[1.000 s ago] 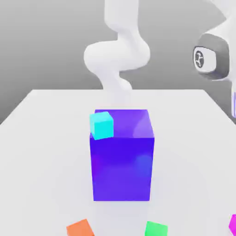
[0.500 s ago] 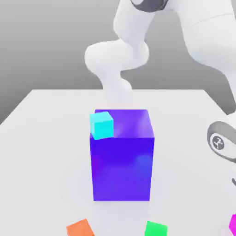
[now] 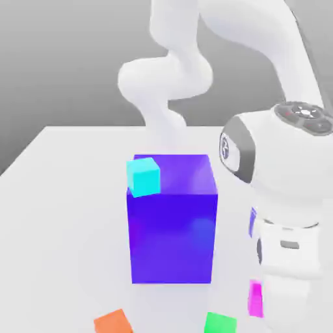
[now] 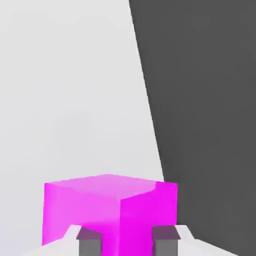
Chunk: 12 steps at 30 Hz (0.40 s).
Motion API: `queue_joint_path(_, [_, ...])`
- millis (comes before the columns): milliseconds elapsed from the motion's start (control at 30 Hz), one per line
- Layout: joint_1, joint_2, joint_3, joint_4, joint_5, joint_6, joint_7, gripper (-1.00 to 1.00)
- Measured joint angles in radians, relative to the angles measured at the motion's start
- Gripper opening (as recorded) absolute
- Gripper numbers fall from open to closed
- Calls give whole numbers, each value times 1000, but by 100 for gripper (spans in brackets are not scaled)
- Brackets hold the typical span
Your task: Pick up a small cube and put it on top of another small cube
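Hand view showed the small cube, bright magenta, sitting just beyond the 2 gray fingertips of the gripper, with the pads in front of its near faces — not clamped on it, as far as the frame allowed a reading. In the exterior view the same magenta cube appeared as a narrow sliver beside the lower part of the arm's hand, low over the table near the table's front edge, toward the exterior view's right.

Several risks looked plausible from here. The fingertips seemed set to catch the cube near one side rather than across its middle, so a quick lift could have let it pivot or slip out. The big blue-purple block stood just beside the arm on the exterior view's left, and the cyan cube rested at its upper corner nearest the exterior view's left — a carry that stayed too low would probably have clipped the block's wall or nudged the cyan cube off its perch. The orange cube and the green cube lay near the front edge, well apart from each other; a descent off-centre over either 1 could have pushed it aside instead of stacking. Which cube was meant as the base could not be told from these pictures.
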Motion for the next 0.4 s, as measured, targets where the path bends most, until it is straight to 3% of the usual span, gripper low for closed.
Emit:
queue_joint_path(33, [-11,30,3,-2,12,31,-7,-100])
queue_joint_path(67, [-17,49,4,-3,19,50,-12,100])
queue_joint_path(267, [-18,58,4,-3,22,60,-15,100])
queue_joint_path(400, [-9,-43,-13,-10,-7,-32,6,100])
